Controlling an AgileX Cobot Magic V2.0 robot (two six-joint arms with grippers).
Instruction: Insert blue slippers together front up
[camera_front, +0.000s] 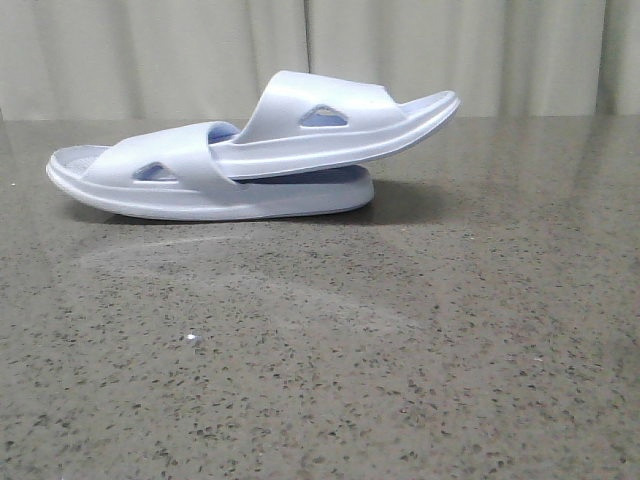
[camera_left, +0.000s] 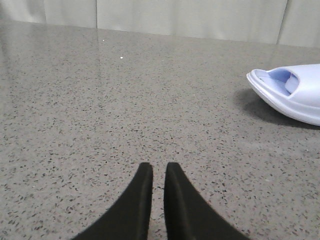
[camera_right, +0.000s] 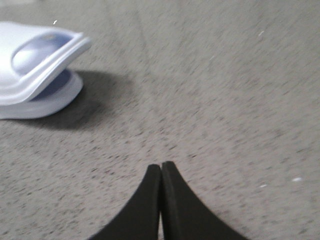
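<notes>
At the wrists, left gripper (camera_left: 154, 172) fingers sat nearly together w/ a thin gap, right gripper (camera_right: 161, 170) pinched tight, both empty. Blue slippers (camera_front: 255, 155) lay nested mid-table (camera_front: 400, 350); upper one tilted, so a nudge could prob. unseat it.

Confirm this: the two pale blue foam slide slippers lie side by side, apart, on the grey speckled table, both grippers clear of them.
Wrong in one respect. The front view shows one pale blue foam slipper slid under the strap of the other slipper, nested, not apart. They rest on the grey speckled table, both grippers clear.
</notes>
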